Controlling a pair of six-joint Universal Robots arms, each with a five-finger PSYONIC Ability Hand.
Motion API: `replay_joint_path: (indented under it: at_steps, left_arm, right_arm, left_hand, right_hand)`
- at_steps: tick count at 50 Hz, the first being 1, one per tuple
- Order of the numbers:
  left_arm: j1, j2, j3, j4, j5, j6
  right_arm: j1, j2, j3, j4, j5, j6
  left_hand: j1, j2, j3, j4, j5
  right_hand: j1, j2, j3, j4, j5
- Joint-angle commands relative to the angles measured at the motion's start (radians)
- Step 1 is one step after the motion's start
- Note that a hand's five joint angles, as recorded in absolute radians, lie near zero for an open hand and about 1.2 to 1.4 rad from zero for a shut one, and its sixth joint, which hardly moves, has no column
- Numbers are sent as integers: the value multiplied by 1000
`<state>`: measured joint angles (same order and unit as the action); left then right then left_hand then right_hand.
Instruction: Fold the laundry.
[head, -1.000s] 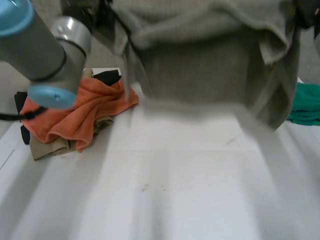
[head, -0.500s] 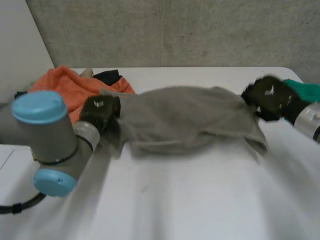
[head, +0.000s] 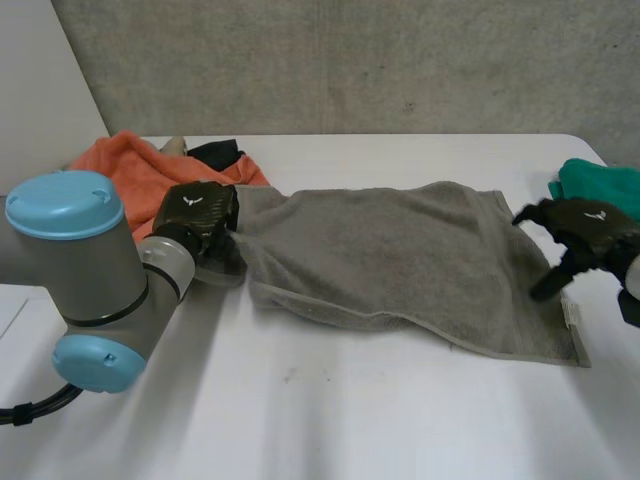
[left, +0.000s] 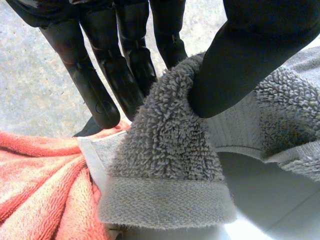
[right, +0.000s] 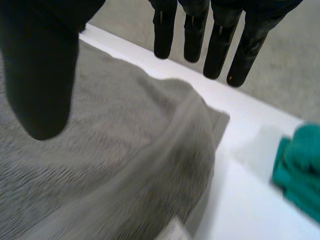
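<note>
The grey towel (head: 390, 255) lies stretched across the table (head: 330, 400) between my hands. My left hand (head: 200, 215) pinches one end corner; my right hand (head: 585, 225) hovers spread over the other.

A white table (head: 330, 400) is stretching across the foreground, its far edge running straight. Behind it a rough grey wall (head: 350, 60) is standing, meeting a paler, smooth panel (head: 40, 80) at the left. Soft light is falling evenly.
</note>
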<state>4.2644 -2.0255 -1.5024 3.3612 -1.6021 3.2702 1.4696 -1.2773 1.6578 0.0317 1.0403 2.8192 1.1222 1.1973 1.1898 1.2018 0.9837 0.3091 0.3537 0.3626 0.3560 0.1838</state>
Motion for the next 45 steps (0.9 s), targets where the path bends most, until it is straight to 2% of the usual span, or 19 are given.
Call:
replay_joint_path:
  at_steps: [1, 6, 10, 20, 33, 45]
  left_arm:
    - [5, -4, 7, 3, 1, 2]
    - [20, -19, 66, 3, 1, 2]
    - [25, -45, 129, -5, -1, 5]
    - [31, -136, 235, -6, -4, 2]
    - [31, -134, 235, -6, -4, 0]
    - [26, -134, 215, -17, -5, -3]
  right_arm:
    - [-71, -37, 146, 53, 0, -139]
    - [-112, -36, 243, 1, -19, -325]
    - [-117, -17, 281, -59, -51, -382]
    - [-114, 56, 277, -153, -83, -383]
    - [-103, 124, 227, -225, -77, -397]
    - [-71, 162, 183, -248, -74, -397]
  left_hand:
    - [274, 199, 206, 194, 238]
    - [274, 199, 206, 194, 238]
    - [274, 199, 206, 194, 238]
    - [274, 199, 206, 194, 238]
    - [274, 199, 206, 194, 238]
    - [274, 199, 206, 194, 238]
  right_hand:
    - [243, 198, 189, 196, 193]
    - [237, 192, 183, 190, 188]
    - [240, 195, 186, 193, 191]
    - [290, 245, 236, 243, 240]
    - [527, 483, 474, 480, 478]
    - [624, 580, 571, 577, 575]
